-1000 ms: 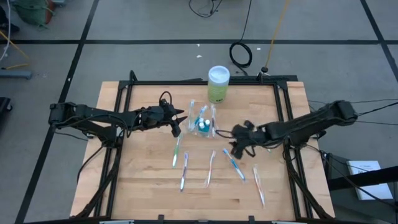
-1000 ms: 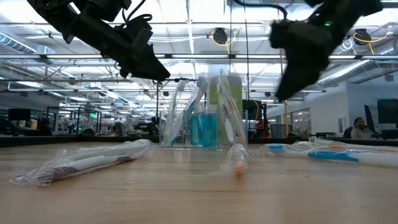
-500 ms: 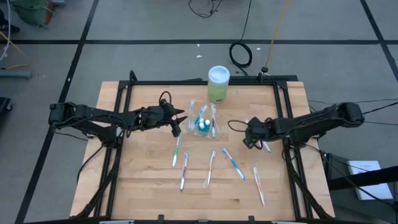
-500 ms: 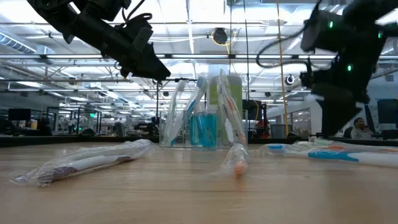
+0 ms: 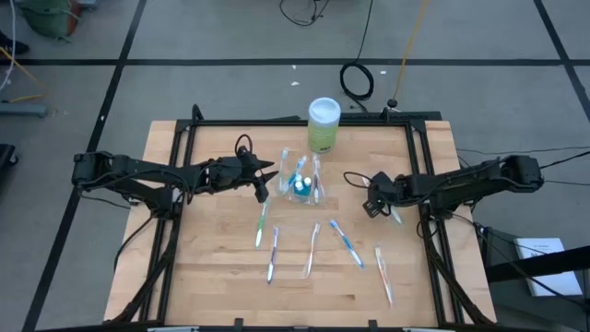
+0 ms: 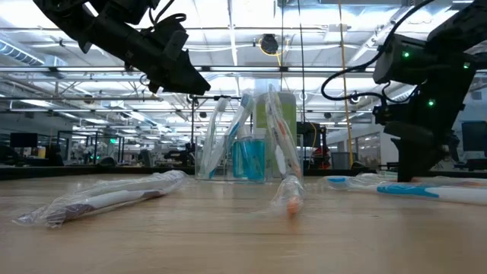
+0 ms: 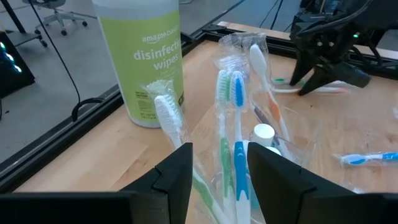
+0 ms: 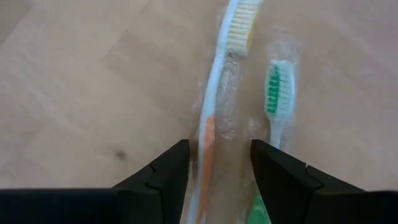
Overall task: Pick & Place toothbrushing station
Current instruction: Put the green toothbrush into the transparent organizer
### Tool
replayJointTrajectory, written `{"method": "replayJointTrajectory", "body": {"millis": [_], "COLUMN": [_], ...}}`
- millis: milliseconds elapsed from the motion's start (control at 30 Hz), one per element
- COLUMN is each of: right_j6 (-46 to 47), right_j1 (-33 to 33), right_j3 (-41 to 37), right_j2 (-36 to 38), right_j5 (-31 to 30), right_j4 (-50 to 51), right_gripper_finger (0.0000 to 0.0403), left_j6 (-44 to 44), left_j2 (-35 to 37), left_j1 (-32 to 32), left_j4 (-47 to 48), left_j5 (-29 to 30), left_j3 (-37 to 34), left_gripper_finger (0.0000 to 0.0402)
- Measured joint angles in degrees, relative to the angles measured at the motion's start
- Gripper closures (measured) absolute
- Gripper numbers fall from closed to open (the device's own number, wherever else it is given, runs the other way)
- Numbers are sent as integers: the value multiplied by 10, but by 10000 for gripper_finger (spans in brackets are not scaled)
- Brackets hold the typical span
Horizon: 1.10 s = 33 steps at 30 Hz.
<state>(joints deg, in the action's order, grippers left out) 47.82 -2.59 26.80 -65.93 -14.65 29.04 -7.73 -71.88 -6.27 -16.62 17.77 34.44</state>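
The toothbrushing station (image 5: 301,182), a clear plastic holder with several toothbrushes standing in it, sits at the table's middle; it also shows in the low view (image 6: 247,148) and the left wrist view (image 7: 249,124). My left gripper (image 5: 267,180) is open and empty, raised just left of the station (image 7: 217,177). My right gripper (image 5: 373,205) is open and low at the table's right. In the right wrist view (image 8: 217,171) its fingers stand on either side of a wrapped orange-and-white toothbrush (image 8: 217,106). A wrapped green toothbrush (image 8: 277,99) lies beside it.
A green white-lidded wipes canister (image 5: 324,124) stands at the far edge behind the station. Several wrapped toothbrushes lie on the near half of the table, among them ones at the left (image 5: 262,224), the middle (image 5: 312,249) and the right (image 5: 383,272).
My right gripper has gone toward the table's right edge and down, from near the middle toothbrushes to just above the table over the two wrapped toothbrushes at the right. The station and the toothbrushes have stayed in place.
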Motion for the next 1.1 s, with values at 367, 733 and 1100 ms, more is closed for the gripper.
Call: {"method": "replayJointTrajectory", "body": {"millis": [367,733,1100], "right_j6": [-20,-9,-62], "right_j1": [-2,-8,-7], "right_j3": [31,-65,-29], "right_j2": [75,47,45], "right_j5": [-49,-14,-113], "right_j4": [89,-48,-68], "right_gripper_finger": [236,242,391], "left_j6": [0,0,0], "left_j2": [0,0,0], "left_j1": [-1,-1,-1], "left_j4": [1,1,0], "left_j5": [3,3,3], "left_j3": [0,0,0], "left_gripper_finger": [245,245,245]}}
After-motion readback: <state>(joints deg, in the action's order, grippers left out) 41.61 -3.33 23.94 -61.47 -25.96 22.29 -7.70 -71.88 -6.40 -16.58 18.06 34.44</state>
